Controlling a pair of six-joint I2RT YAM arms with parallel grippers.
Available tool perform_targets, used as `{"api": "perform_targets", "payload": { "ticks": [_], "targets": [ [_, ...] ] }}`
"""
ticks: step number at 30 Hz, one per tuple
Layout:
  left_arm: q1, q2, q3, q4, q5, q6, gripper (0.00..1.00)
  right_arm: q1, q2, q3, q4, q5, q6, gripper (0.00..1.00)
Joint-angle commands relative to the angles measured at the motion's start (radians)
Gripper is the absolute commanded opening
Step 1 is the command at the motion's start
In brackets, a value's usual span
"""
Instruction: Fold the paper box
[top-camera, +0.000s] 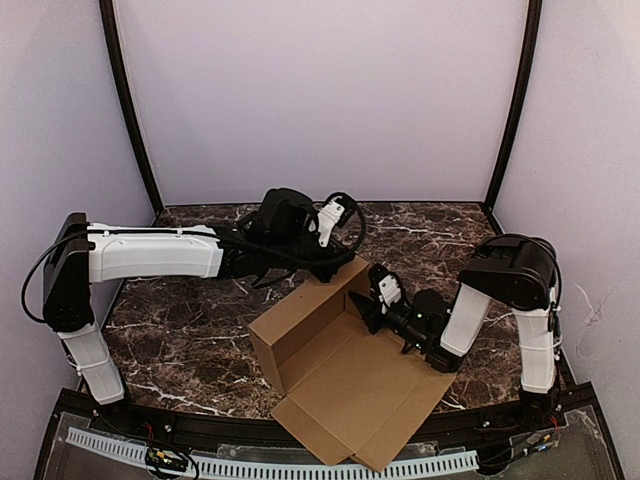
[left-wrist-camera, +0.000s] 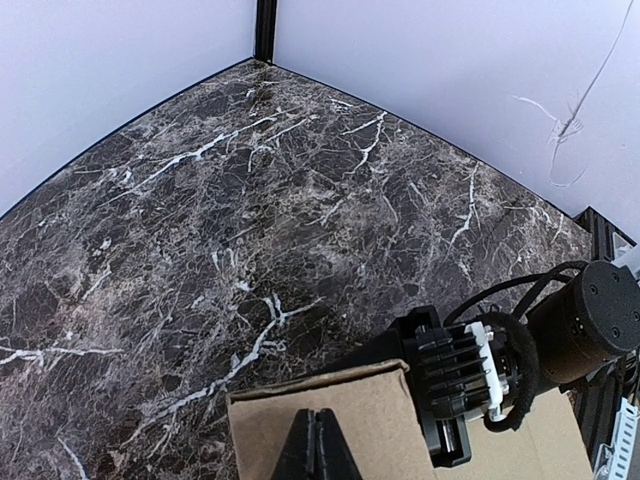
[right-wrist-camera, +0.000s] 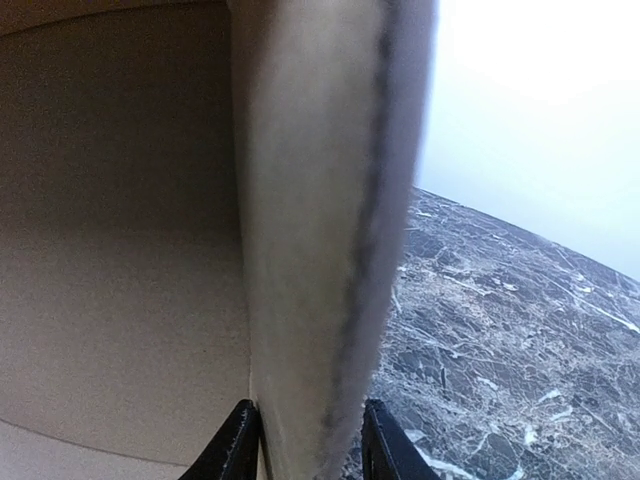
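One paper box (top-camera: 345, 375), half folded, sits at the near middle of the marbled bench (top-camera: 190, 330). Its far corner is partly covered by the left gripper (top-camera: 335, 265), whose fingers are pressed together around nothing. The right gripper (top-camera: 372, 312) is open around the box's upright side wall, which is blurred and blocks most of the right wrist view.

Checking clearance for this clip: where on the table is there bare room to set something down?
Bare marble at the back right, between the paper box, right arm and back wall; also front left, between left arm and box. Crowded at the box's far corner, where left claw and right claw sit close together.
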Motion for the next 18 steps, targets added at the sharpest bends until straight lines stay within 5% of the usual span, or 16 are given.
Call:
{"api": "perform_targets", "payload": {
  "ticks": [1, 18],
  "targets": [
    [-0.002, 0.023, -0.027, -0.08, 0.007, -0.013, 0.01, 0.008, -0.011, 0.021, 0.149, 0.033, -0.009, 0.34],
    [-0.003, 0.018, -0.033, -0.082, 0.009, -0.02, 0.01, 0.007, -0.063, 0.05, 0.148, 0.038, -0.054, 0.34]
  ]
}}
